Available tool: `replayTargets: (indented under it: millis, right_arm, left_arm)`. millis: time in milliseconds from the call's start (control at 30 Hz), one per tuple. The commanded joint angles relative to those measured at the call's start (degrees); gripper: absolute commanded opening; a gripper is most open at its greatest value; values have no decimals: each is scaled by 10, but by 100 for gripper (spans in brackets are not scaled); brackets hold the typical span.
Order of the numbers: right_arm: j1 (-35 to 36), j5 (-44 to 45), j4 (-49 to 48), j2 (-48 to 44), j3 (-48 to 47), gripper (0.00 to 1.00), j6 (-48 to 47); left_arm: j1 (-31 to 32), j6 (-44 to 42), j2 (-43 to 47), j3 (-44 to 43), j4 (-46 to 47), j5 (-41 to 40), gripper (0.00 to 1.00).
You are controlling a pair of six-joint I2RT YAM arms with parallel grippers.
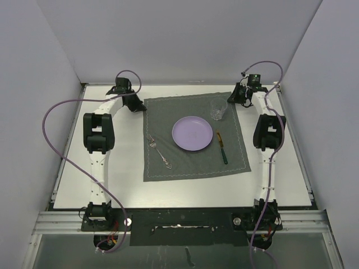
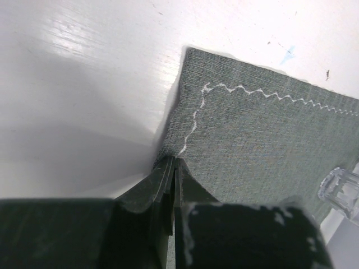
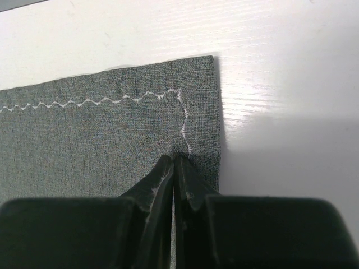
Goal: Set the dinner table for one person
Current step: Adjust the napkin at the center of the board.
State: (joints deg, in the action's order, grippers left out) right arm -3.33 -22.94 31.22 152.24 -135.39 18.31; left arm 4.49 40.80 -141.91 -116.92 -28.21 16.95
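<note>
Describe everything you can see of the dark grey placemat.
The placemat is a dark grey woven cloth with white zigzag stitching inside its border. It lies spread on the white table. It carries a purple plate at the centre, a fork to the left, a green-handled knife to the right and a clear glass behind. The shut left end effector meets its far left corner, the shut right end effector its far right corner; whether they pinch it is unclear.

On placemat (image 1: 168,115): fork (image 1: 159,152) L of plate (image 1: 192,133), knife (image 1: 222,148) R, glass (image 1: 217,110) behind
</note>
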Motion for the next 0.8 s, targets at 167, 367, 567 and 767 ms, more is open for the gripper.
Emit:
replayTargets:
  millis: [167,367,567,767]
  right_arm:
    - [2,43,-1,-51,76,0,-13]
    - [-1,50,1,-55,85,0,-17]
    - [-6,55,-13,-65,113,0,-15]
    - [-10,56,-31,-83,157,0,-10]
  left_arm:
    - [-17,-35,-35,-45,-36,-6,0]
    - [-9,-38,-43,-48,-18,16,0]
    - [-11,-33,1,16,68,54,4]
    - [-4,-43,3,3,74,77,10]
